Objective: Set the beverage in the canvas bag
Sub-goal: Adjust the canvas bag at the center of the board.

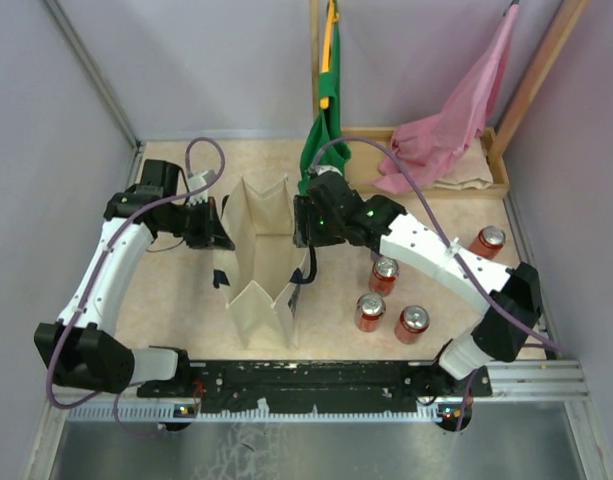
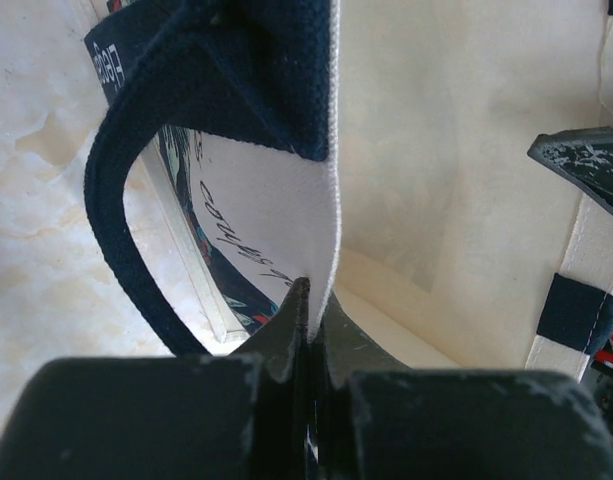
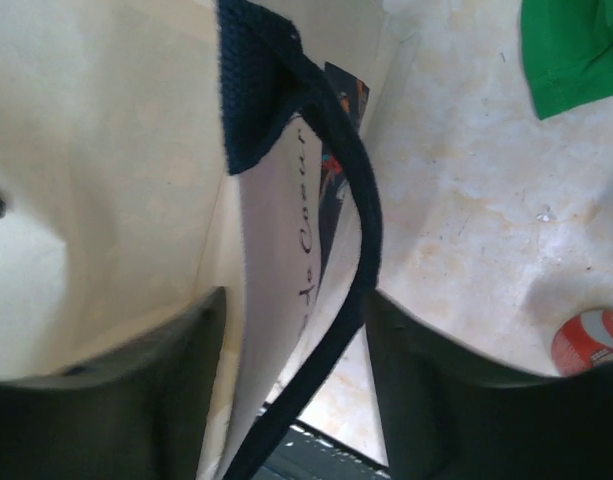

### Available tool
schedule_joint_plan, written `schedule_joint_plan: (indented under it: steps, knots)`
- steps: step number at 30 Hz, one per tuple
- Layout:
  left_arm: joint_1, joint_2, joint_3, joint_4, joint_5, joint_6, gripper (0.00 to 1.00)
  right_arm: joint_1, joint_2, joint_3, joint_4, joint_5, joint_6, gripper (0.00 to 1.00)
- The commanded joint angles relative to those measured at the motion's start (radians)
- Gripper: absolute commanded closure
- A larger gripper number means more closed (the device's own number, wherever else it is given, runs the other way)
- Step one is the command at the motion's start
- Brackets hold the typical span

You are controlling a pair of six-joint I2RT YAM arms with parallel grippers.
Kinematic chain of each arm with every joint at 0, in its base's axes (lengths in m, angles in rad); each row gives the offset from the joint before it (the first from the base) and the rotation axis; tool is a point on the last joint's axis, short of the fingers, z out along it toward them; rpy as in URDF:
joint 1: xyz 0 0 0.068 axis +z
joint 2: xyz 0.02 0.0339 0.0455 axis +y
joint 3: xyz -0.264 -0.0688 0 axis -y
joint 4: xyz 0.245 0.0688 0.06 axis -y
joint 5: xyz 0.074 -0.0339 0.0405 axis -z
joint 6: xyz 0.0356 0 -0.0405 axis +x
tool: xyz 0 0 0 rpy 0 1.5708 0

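The cream canvas bag (image 1: 261, 270) stands upright and open in the middle of the table. My left gripper (image 1: 224, 232) is shut on the rim of its left wall; in the left wrist view the jaws (image 2: 311, 290) pinch the cloth edge (image 2: 326, 200) beside the navy handle (image 2: 116, 230). My right gripper (image 1: 298, 228) is open, its fingers astride the bag's right wall (image 3: 276, 250) and navy handle (image 3: 358, 230). Several red beverage cans stand right of the bag, the nearest one (image 1: 384, 274) by my right arm. One can shows in the right wrist view (image 3: 591, 340).
Other cans (image 1: 370, 312), (image 1: 413, 324), (image 1: 487, 241) stand at front right and far right. A green cloth bag (image 1: 321, 130) hangs behind the canvas bag. A pink cloth bag (image 1: 456, 130) drapes into a wooden tray (image 1: 491, 185) at the back right.
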Motion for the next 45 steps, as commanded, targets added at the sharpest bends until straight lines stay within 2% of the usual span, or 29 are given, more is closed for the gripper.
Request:
schedule_joint_plan:
  steps: [1,2,4,6,11,21,30,37,45]
  knots:
    - [-0.002,-0.03,-0.034,0.045,-0.004,-0.008,1.0,0.008,0.025,0.009,-0.027,0.044,-0.002,0.56]
    - [-0.001,-0.036,-0.041,0.047,-0.014,-0.009,1.0,0.007,0.025,0.002,-0.034,0.049,-0.003,0.7]
    - [0.002,-0.045,-0.048,0.047,-0.033,-0.01,1.0,0.007,0.021,0.001,-0.062,0.074,-0.007,0.88]
    - [0.011,-0.052,-0.048,0.044,-0.051,-0.007,1.0,0.008,0.01,0.012,-0.099,0.116,-0.02,1.0]
    - [0.06,-0.061,-0.027,0.01,-0.134,0.01,1.0,-0.038,-0.024,0.052,-0.215,0.184,-0.075,1.0]
    - [0.11,-0.098,-0.021,-0.087,-0.266,0.072,1.0,-0.248,-0.124,-0.02,-0.28,0.1,-0.24,1.0]
    - [0.125,-0.14,-0.064,-0.089,-0.197,0.083,1.0,-0.257,-0.143,-0.14,-0.237,-0.053,-0.233,1.0]
    - [0.126,-0.135,-0.125,-0.036,-0.117,0.037,1.0,-0.252,-0.145,-0.136,-0.214,-0.042,-0.223,1.0]
    - [0.124,-0.115,-0.129,-0.006,-0.08,0.02,1.0,-0.252,-0.145,-0.098,-0.221,-0.01,-0.222,1.0]
